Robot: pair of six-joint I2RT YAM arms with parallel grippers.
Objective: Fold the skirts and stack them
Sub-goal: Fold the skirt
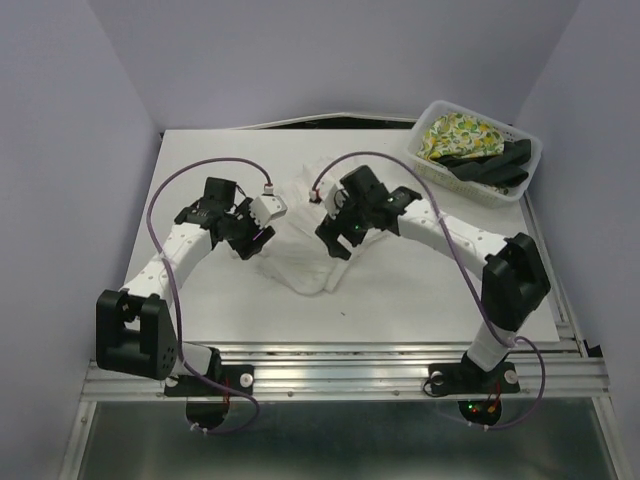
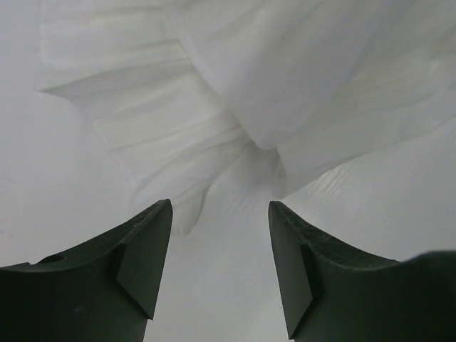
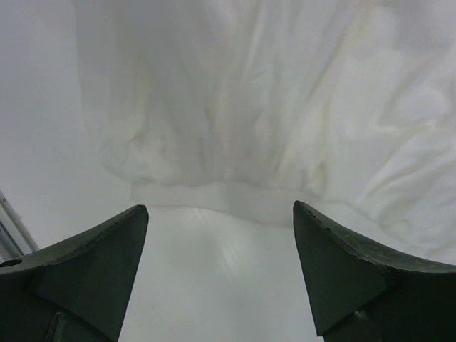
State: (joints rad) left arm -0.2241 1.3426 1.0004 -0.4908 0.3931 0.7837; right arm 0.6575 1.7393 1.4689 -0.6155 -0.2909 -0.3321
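Two white arms [image 1: 172,252] with black joints, trailing purple cables [image 1: 152,215].

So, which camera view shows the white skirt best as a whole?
The top external view: nearly all of the white skirt shows, bunched on the table. The left wrist view shows only some gathered folds up close, and the right wrist view shows only one banded edge.

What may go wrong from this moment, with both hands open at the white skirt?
1. The white skirt lies bunched in loose pleats, so the left hand may pinch several layers and fold it unevenly.
2. The right hand works fairly close to it over the same cloth; they might collide.
3. White cloth on the white table makes the hem hard to find.
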